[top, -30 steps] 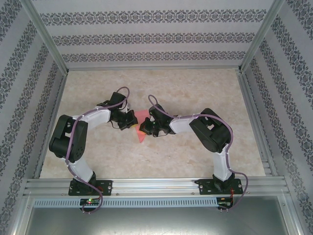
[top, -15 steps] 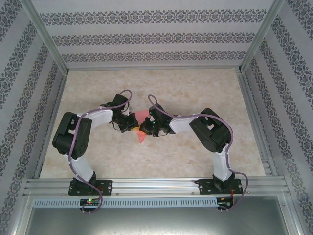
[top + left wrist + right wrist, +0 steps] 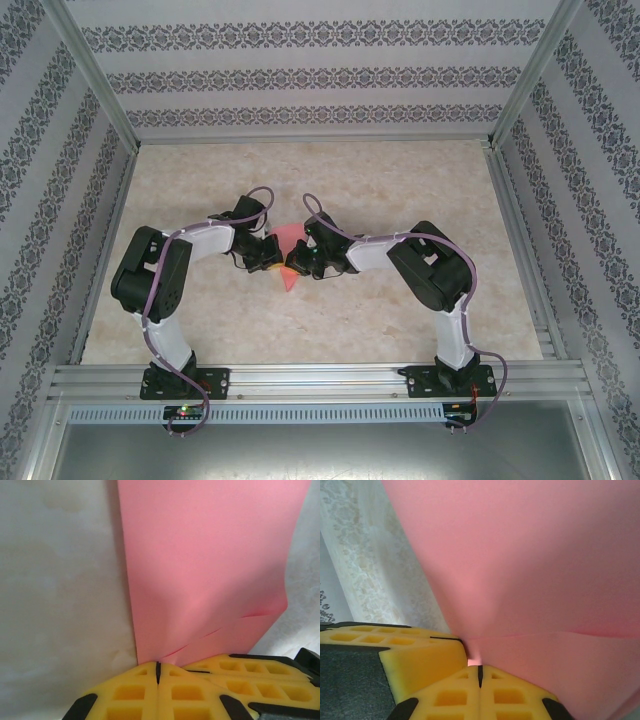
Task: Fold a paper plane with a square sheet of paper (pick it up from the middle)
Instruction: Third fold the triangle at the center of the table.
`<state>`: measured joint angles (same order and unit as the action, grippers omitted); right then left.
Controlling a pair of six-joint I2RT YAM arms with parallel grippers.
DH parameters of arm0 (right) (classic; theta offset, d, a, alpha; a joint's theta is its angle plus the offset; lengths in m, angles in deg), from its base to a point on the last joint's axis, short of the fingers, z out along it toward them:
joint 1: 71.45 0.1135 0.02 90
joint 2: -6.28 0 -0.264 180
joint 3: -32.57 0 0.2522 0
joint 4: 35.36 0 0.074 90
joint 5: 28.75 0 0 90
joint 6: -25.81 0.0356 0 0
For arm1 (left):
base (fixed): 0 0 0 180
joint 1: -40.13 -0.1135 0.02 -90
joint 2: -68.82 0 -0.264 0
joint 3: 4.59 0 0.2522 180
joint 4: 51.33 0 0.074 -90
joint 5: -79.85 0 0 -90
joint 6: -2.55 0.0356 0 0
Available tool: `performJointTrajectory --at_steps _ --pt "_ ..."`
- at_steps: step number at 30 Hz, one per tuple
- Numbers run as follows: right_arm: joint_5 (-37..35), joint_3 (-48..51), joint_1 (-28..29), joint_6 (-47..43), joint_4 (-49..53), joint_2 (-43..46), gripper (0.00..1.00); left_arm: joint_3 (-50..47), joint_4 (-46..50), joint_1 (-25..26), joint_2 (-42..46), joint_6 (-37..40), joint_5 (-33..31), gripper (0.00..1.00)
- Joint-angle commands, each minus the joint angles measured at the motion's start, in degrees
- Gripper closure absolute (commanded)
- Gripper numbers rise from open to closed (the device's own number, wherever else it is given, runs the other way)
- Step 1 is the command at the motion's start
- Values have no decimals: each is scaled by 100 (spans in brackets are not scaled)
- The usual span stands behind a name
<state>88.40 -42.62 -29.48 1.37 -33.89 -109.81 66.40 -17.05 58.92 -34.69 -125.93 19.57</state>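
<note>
Pocketed yellow pads [image 3: 130, 692] of the left gripper [image 3: 158, 666] pinch together on a thin, matte salmon-pink sheet of paper [image 3: 210, 570]. The right gripper [image 3: 480, 669] is clamped on its opposite edge. Uneven pulling could tear the sheet or skew its soft crease. It is held over the middle of the mottled beige tabletop [image 3: 400, 180].

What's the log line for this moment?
left hand: shut on paper | right hand: shut on paper | paper: creased, between both hands

lt: bright, even | shadows: faint | wrist cams: soft-focus close-up
</note>
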Motion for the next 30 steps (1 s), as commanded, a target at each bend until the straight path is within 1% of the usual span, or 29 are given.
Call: performJointTrajectory --at_steps 1,5,9,13,20,26,30 --pt "265 142 -154 -181 -281 310 100 -229 605 100 -212 455 -641 100" --pt "48 287 -302 -750 45 729 100 -211 603 100 -270 550 -711 100" --pt "-201 182 -243 -1330 618 699 100 -149 621 100 -332 631 -749 100" --pt "-320 107 -199 -1560 801 617 100 -158 635 102 -313 632 -819 100" --pt "-102 -202 -170 -1613 982 213 100 -128 629 99 -412 635 -808 100" --pt "-407 15 -242 -1414 1001 199 100 -103 715 99 -522 686 -890 100" --pt "-764 504 -278 -1093 709 385 100 -74 610 101 -522 830 -908 100"
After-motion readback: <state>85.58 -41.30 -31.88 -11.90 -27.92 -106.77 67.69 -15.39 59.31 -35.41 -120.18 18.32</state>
